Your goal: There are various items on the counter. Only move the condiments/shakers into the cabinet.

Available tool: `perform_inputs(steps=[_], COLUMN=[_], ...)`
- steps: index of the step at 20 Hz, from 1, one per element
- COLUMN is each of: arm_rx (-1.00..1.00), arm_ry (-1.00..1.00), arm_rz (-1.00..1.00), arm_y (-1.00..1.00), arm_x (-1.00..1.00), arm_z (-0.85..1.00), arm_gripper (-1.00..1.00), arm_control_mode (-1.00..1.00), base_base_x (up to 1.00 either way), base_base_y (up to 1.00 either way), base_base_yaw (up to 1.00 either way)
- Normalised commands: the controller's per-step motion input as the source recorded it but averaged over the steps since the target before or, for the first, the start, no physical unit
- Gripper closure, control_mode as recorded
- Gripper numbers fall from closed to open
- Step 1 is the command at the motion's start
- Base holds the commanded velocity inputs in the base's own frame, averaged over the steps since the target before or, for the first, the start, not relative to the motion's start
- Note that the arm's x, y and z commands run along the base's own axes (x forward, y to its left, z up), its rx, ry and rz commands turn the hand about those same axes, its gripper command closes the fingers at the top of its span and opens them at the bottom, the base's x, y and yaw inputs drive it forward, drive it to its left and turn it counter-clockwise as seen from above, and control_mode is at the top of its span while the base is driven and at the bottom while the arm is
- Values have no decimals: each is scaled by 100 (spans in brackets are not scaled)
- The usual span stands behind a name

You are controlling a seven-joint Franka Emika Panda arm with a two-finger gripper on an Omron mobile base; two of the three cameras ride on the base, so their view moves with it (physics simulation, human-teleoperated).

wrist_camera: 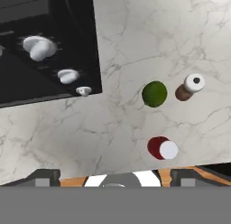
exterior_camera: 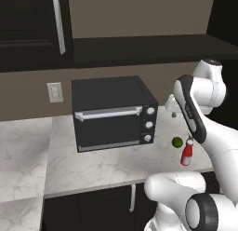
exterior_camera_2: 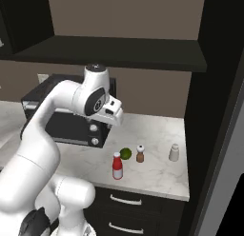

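1. The red squeeze bottle (wrist_camera: 159,147) with its white cap lies nearest the hand camera, upright on the white marble tabletop (wrist_camera: 135,47).
2. The fingers (wrist_camera: 113,178) hang above the tabletop, spread wide, holding nothing and touching nothing.
3. In the right base view, from left to right: the black toaster oven (exterior_camera_2: 71,128), the red squeeze bottle (exterior_camera_2: 117,166), the green fruit (exterior_camera_2: 125,153), the brown shaker (exterior_camera_2: 140,154) with a pale top, and the white shaker (exterior_camera_2: 174,152) near the right edge of the tabletop.
4. All four small items stand apart from one another; the fruit sits between bottle and brown shaker.
5. The dark cabinet (exterior_camera_2: 124,52) with its open shelf recess runs above the tabletop.
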Motion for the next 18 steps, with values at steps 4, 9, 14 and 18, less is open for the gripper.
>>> perform_inputs(steps=[4, 9, 14, 18], arm_rx=[-1, -4, -1, 0], arm_ry=[0, -1, 0, 0], arm_rz=[-3, 0, -5, -9], arm_y=[-35, -12, -23, -20], arm_x=[-8, 0, 0, 0], arm_z=[-54, -59, -73, -72], arm_gripper=[-100, -100, -100, -100], arm_control_mode=[-100, -100, -100, -100], base_base_x=[0, 0, 0, 0], base_base_y=[0, 0, 0, 0], base_base_yaw=[0, 0, 0, 0])
